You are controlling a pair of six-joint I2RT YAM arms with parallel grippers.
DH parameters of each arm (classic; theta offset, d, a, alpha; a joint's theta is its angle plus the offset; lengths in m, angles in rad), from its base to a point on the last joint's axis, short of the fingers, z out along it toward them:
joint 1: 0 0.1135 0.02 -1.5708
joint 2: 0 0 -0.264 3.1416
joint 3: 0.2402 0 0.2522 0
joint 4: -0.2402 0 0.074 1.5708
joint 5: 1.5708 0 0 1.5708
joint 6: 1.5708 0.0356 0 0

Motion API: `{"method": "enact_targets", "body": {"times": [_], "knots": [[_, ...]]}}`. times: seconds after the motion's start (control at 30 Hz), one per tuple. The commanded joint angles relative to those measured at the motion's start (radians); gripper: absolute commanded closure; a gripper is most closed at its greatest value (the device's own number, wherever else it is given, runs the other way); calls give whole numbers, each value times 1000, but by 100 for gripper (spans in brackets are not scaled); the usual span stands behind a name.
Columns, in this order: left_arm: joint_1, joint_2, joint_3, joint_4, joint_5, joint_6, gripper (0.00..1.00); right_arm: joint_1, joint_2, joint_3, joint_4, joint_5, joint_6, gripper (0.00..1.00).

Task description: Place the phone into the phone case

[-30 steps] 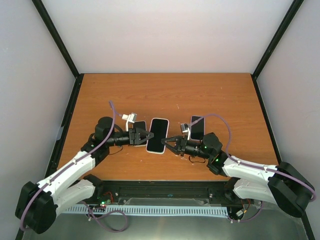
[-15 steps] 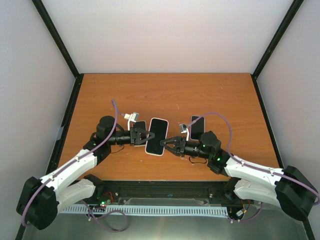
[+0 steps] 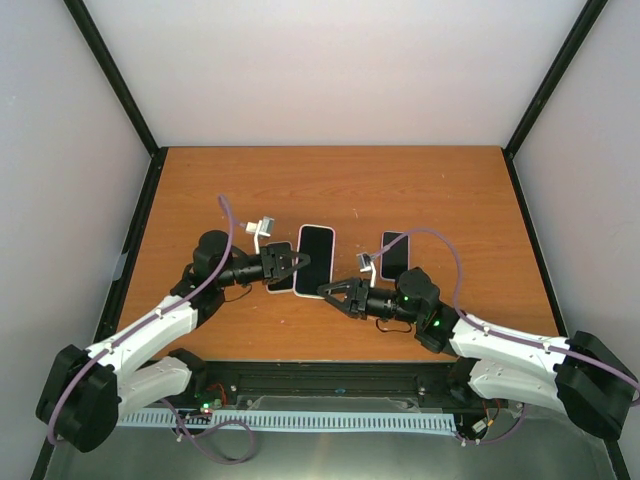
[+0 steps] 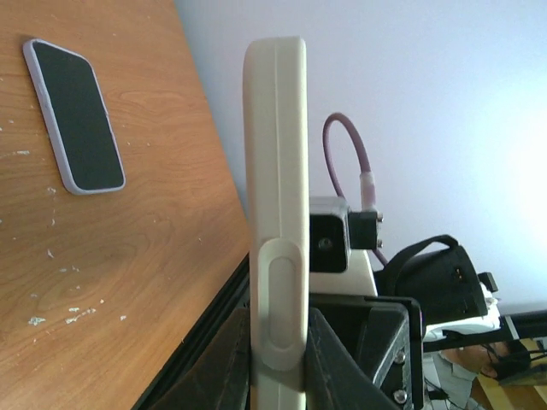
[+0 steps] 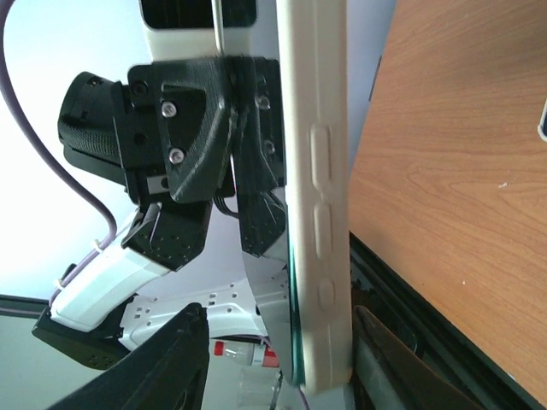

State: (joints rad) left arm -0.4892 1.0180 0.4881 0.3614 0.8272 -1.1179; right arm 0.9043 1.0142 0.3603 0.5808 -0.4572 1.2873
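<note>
Between my two sets of jaws: the case, on one narrow hold.
My left jaws (image 3: 298, 262) clamp the white phone case (image 3: 314, 255); my right jaws (image 3: 330, 290) stand open astride its end. With the phone (image 3: 396, 254) inside it, the case may pivot or slip.

Soft, even light fills the overhead view; the orange-brown wooden table (image 3: 400, 190) shows faint shadows. Between the blurred dark fingers (image 4: 224, 363) of the left gripper (image 4: 278, 323) the cream-white plastic phone case (image 4: 275, 154) is sharp; beyond them the pale wall (image 4: 479, 102) glares. Behind the fingers (image 5: 168, 363) of the right gripper (image 5: 282, 314) the background washes out white.
</note>
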Motion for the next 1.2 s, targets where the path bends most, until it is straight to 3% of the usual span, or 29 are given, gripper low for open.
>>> {"method": "enact_targets", "body": {"times": [0.0, 0.2, 0.37, 0.6, 0.67, 0.9, 1.07, 1.17], "knots": [[4, -4, 9, 120, -44, -29, 100, 21, -7, -12, 38, 4, 11, 60], [3, -3, 4, 86, -74, 11, 100, 22, -25, -25, 49, 28, 29, 83], [3, -1, 6, 34, -98, 57, 100, 22, -29, -29, 65, 37, 43, 96], [3, 4, 8, 34, -83, 64, 100, 22, -6, -33, 97, 33, 67, 97], [3, 3, 12, 25, -68, 64, 100, 22, -10, -32, 95, 36, 57, 90], [3, -21, 8, 26, 68, 61, 100, 22, -131, 8, -113, 141, -60, 38], [3, -44, -2, 27, 171, 80, 100, 22, -159, 84, -269, 208, -128, 29], [3, -28, -5, 38, 234, 99, 100, 22, -139, 111, -273, 223, -136, 29]]}}
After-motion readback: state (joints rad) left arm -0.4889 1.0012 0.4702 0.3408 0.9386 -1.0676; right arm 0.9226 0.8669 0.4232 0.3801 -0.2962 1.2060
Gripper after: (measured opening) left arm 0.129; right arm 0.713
